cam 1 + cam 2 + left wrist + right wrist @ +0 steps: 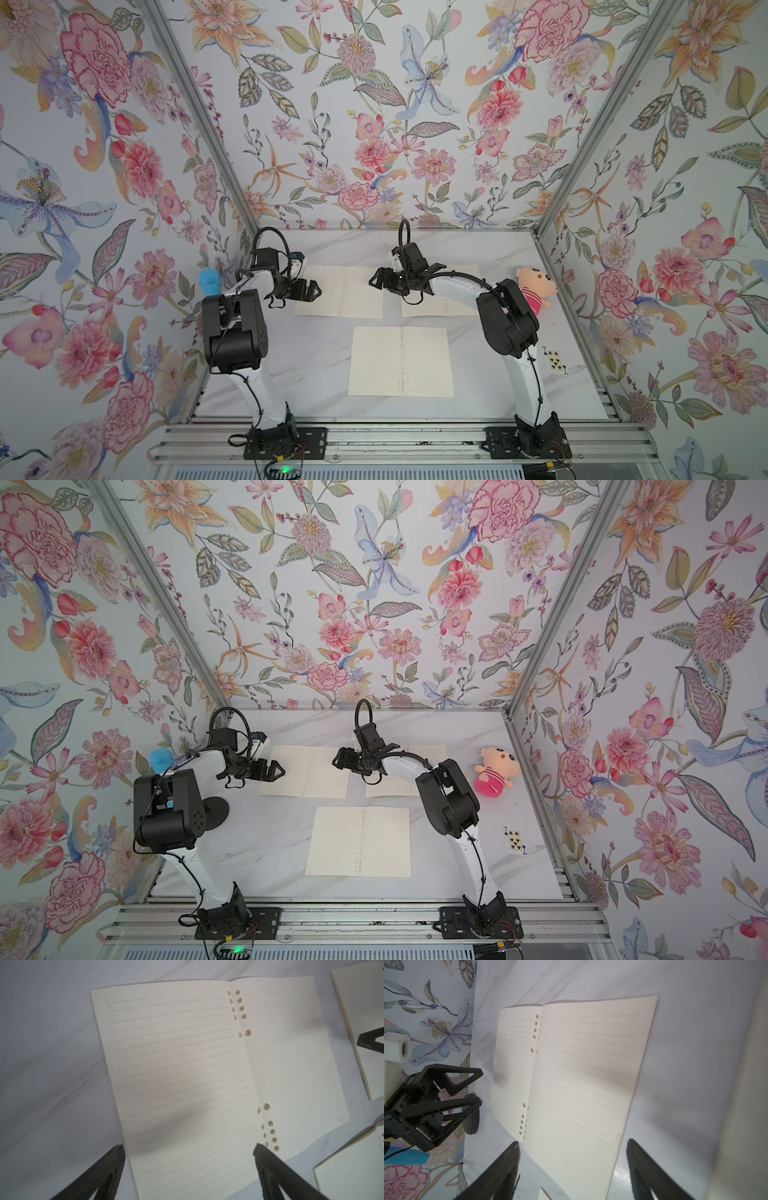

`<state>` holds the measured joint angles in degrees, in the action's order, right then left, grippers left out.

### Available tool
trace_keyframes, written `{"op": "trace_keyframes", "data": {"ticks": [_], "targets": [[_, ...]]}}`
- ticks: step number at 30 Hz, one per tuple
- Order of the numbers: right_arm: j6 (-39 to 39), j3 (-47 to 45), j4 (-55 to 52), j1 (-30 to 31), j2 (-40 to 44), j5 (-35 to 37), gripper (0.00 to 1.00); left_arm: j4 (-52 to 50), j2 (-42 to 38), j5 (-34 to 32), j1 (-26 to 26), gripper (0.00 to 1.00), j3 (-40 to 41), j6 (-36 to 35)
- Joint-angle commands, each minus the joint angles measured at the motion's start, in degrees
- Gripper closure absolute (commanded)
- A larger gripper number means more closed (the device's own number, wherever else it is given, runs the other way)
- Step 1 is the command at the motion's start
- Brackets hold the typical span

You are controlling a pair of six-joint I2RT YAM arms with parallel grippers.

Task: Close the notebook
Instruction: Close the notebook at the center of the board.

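With left gripper and right gripper spread and empty, the far-left notebook should be scooped low at its right edge.

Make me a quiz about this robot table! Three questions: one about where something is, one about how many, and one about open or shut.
1. Where is the plush doll?
A) on the table, on the robot's right side
B) on top of a notebook
C) in the left jaws

2. How many notebooks lie open?
A) one
B) three
C) five

3. How do the right gripper's jaws stand?
A) shut on a page
B) open, holding nothing
C) shut on a pen

Answers:
1 A: both top views show the doll beyond the right arm, near the wall.
2 B: two lie at the back and one in front.
3 B: the right wrist view shows the jaws wide apart and gripping nothing.
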<state>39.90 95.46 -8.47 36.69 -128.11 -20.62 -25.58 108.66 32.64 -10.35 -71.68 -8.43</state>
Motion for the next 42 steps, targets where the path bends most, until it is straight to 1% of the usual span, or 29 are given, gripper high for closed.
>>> {"op": "trace_keyframes", "data": {"ticks": [1,6,7,10,16,21,32,42], "targets": [[0.4,1.3,-2.0,0.1,-0.7,0.4,0.20,-2.8,1.1,0.7,-0.5,0.00,-1.2,-2.3],[0.3,1.4,-2.9,0.1,-1.6,0.7,0.20,-2.6,2.6,0.0,-0.8,0.00,-1.3,-2.6],[0.3,1.4,-3.1,1.3,-1.7,0.8,0.20,-2.5,2.9,-0.1,-0.9,0.00,-1.4,-2.5],[0.2,1.3,-3.4,1.8,-1.9,1.0,0.20,-1.7,3.6,-1.0,-1.1,0.00,-1.4,-2.3],[0.0,1.1,-3.9,2.0,-2.1,1.5,0.20,-0.3,2.9,-3.1,-1.8,0.00,-1.7,-1.4],[0.1,0.7,-4.3,1.9,-2.2,2.5,0.20,-0.8,2.4,-3.0,-2.1,0.00,-2.4,-1.2],[0.1,1.4,-5.2,1.7,-3.5,2.5,0.19,-5.9,6.8,2.3,-1.9,0.00,-3.7,-2.9],[0.2,1.7,-5.9,2.1,-4.4,2.4,0.19,-9.1,7.2,4.5,-0.9,0.00,-3.0,-3.4]]}}
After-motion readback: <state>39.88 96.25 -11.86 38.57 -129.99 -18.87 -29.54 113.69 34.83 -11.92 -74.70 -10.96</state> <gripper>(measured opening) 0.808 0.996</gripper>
